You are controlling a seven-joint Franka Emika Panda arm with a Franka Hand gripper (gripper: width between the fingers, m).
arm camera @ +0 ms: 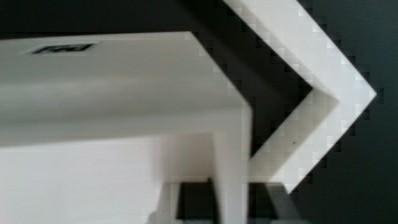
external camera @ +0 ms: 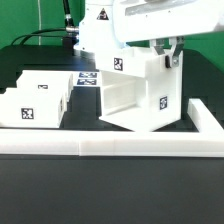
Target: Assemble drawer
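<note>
The gripper [external camera: 170, 57] pinched one thin wall of the large matte white plastic housing [external camera: 128, 98], an off-centre hold that might have let it swivel into the white border rail [external camera: 110, 146].

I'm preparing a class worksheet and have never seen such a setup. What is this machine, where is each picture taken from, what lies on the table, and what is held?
It is a robot arm ending in a two-finger claw. One picture comes from a camera standing off the arm, the other from a camera on its wrist. On the black table lie a large white housing, two small white boxes, a flat marker board and a low white rail. The claw is closed on the housing's top wall.
</note>
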